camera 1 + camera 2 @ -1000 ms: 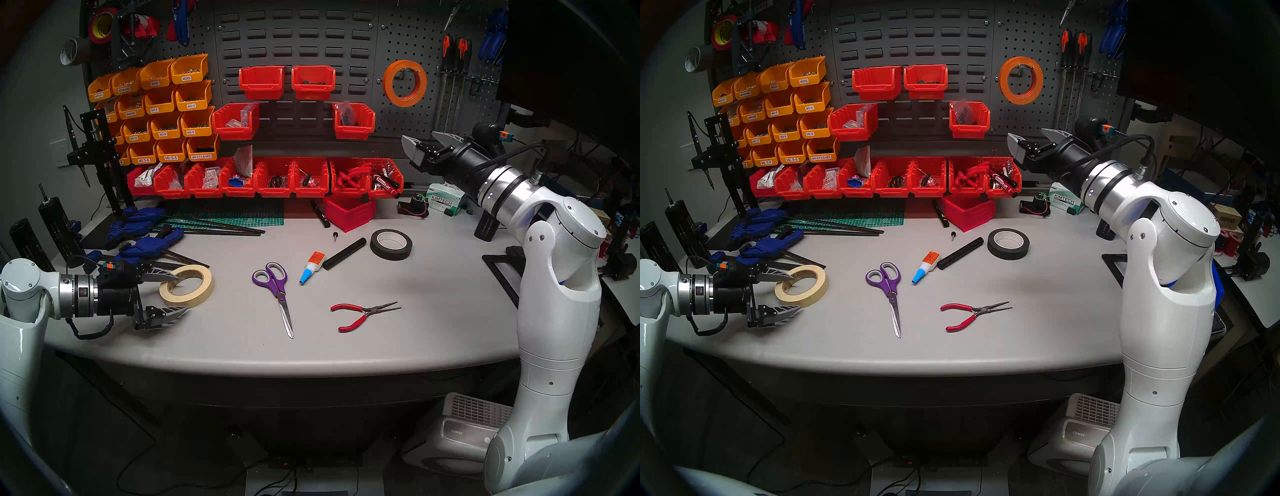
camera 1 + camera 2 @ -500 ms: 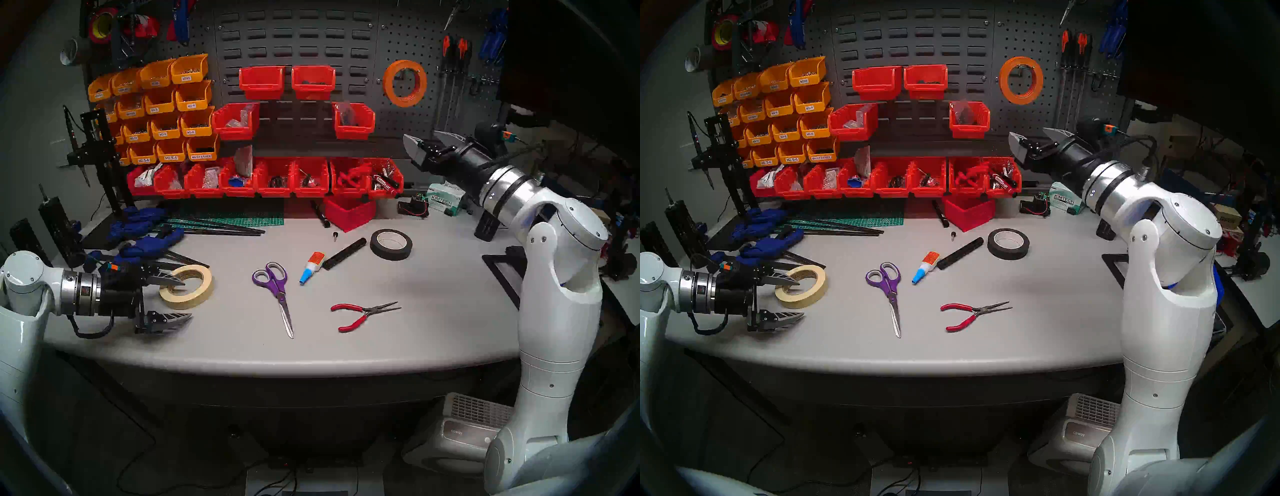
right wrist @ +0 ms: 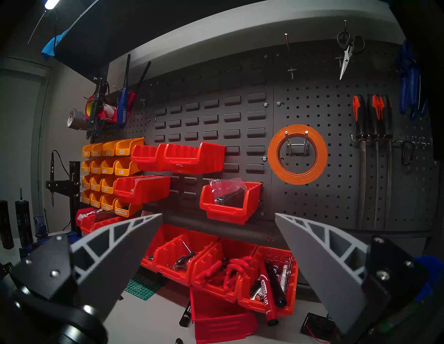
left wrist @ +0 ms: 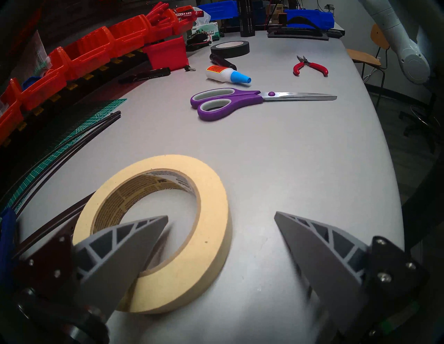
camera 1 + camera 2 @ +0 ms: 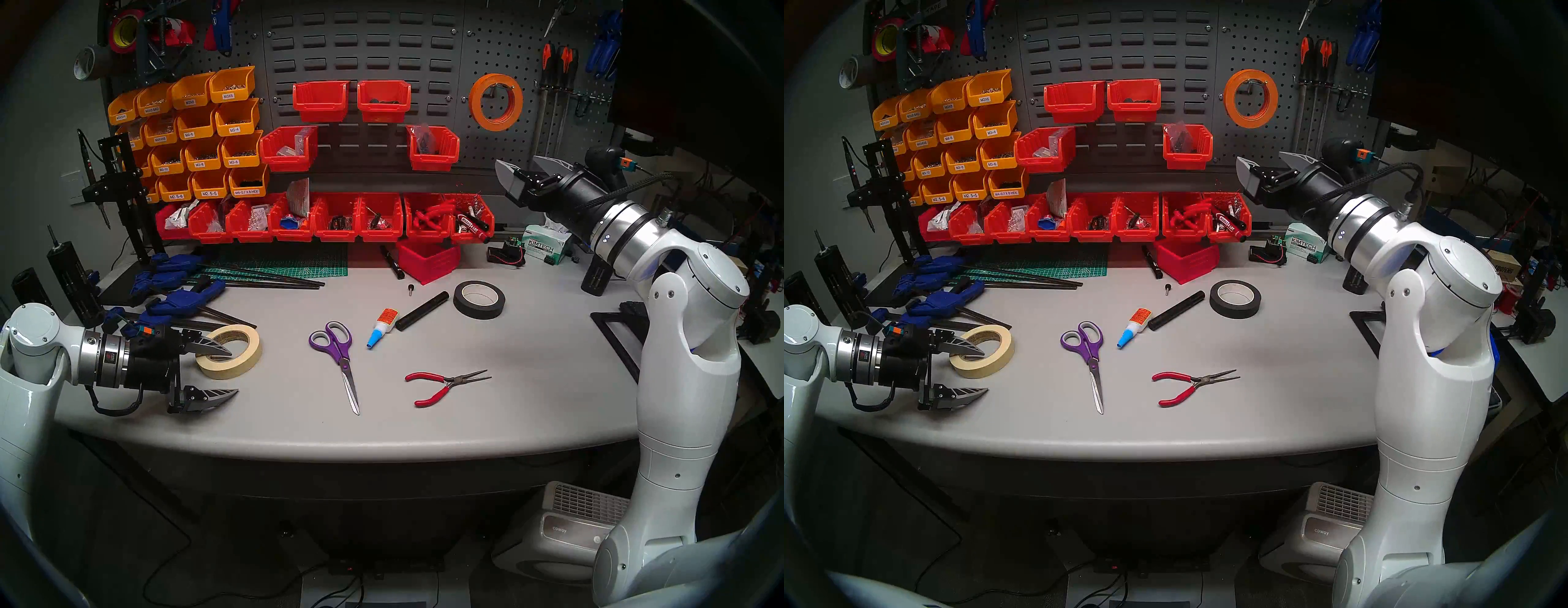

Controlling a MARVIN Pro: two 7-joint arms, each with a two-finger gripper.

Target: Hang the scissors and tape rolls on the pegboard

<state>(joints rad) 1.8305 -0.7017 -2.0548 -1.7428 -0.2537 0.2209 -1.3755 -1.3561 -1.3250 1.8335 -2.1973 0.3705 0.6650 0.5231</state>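
one finger (image 4: 125, 245) inside cream tape roll (image 4: 211, 206)

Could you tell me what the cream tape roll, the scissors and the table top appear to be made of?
Cream tape roll: matte paper masking tape, seemingly, on a brown printed core that looks like cardboard.
Scissors: glossy purple plastic handles with duller grey loop linings, perhaps rubber; bright blades reflect like polished steel.
Table: smooth grey top with soft sheen, probably laminate or plastic; not certain.
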